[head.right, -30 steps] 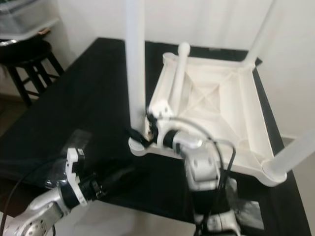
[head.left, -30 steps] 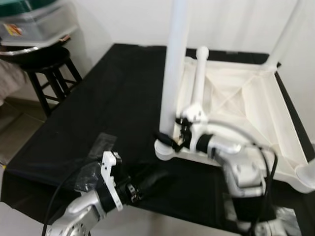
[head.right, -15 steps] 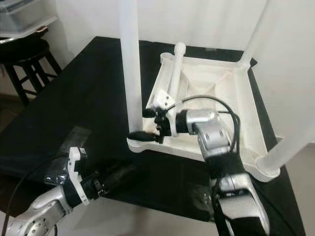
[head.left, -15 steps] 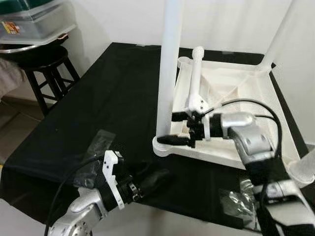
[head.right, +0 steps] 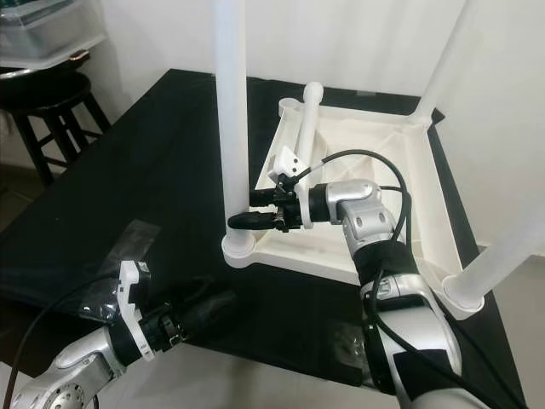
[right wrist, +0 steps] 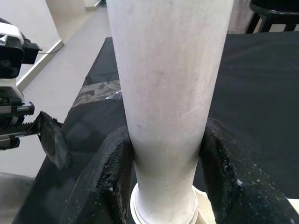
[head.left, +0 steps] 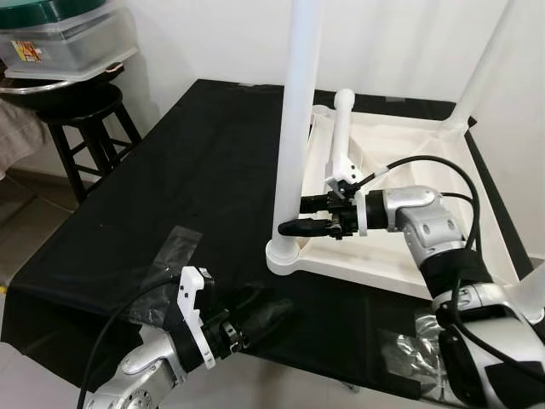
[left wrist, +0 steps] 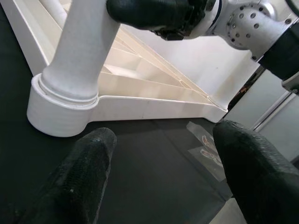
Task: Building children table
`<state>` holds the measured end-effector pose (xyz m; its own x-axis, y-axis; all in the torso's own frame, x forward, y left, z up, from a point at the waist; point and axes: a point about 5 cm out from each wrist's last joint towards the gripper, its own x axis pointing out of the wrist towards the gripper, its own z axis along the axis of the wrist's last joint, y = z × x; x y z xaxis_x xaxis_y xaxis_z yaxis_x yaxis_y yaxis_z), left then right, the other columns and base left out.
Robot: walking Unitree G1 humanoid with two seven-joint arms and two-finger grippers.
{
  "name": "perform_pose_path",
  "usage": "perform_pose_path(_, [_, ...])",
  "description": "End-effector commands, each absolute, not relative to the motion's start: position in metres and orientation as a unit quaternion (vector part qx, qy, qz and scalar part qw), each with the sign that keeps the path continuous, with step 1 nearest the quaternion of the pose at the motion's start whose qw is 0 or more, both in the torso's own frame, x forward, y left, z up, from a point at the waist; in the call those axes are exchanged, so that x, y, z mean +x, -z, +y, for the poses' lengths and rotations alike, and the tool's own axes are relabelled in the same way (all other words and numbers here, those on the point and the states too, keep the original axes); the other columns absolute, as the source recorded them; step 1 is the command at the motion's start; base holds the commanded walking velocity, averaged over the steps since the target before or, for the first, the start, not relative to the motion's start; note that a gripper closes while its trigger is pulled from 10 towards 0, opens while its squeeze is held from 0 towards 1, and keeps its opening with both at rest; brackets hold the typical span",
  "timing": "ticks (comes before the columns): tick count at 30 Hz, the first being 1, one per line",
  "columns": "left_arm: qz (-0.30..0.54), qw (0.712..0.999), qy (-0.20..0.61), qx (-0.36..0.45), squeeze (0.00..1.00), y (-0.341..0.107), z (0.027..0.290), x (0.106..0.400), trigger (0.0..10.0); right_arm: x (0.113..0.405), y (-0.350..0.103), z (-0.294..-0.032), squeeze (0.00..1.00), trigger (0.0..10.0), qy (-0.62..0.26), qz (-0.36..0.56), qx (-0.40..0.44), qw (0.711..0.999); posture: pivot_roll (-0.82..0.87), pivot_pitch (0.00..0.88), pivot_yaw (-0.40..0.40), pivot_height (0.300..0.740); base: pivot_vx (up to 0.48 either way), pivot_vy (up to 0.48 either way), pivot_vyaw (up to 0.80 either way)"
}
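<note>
Upturned white tabletop [head.left: 426, 183] on black cloth [head.left: 196, 170]. Right gripper [head.left: 294, 223] clamps the near-corner upright leg [head.left: 298, 111] just above its socket; left gripper [head.left: 260, 313], fingers spread wide, hovers at its 7 o'clock.

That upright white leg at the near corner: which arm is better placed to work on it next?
Probably the right. The right gripper already has its jaws around the white leg just above its socket, while the left gripper lies open, low on the black cloth, short of the corner.
</note>
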<state>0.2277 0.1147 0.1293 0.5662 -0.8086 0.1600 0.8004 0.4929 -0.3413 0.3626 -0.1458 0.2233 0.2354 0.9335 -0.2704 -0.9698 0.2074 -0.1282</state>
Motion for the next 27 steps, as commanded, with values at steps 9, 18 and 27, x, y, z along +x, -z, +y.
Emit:
perform_pose_path(9, [0.007,0.865,0.464,-0.189,0.0,-0.132,0.117,0.225,10.0,0.289,-0.122,-0.116,0.0,0.0,-0.221,0.171,-0.004,0.96,0.02,0.154,-0.027,0.74,0.0,0.0,0.0])
perform_pose_path(18, [0.012,0.862,0.471,-0.186,0.0,-0.131,0.118,0.231,10.0,0.296,-0.136,-0.097,0.0,0.0,-0.274,0.123,-0.025,0.953,0.0,0.123,-0.005,0.74,0.0,0.0,0.0])
perform_pose_path(27, [0.007,0.868,0.461,-0.187,0.0,-0.132,0.119,0.232,10.0,0.307,-0.191,-0.098,1.0,10.0,-0.415,0.049,-0.002,0.909,0.01,0.118,-0.009,0.74,0.0,0.0,0.0])
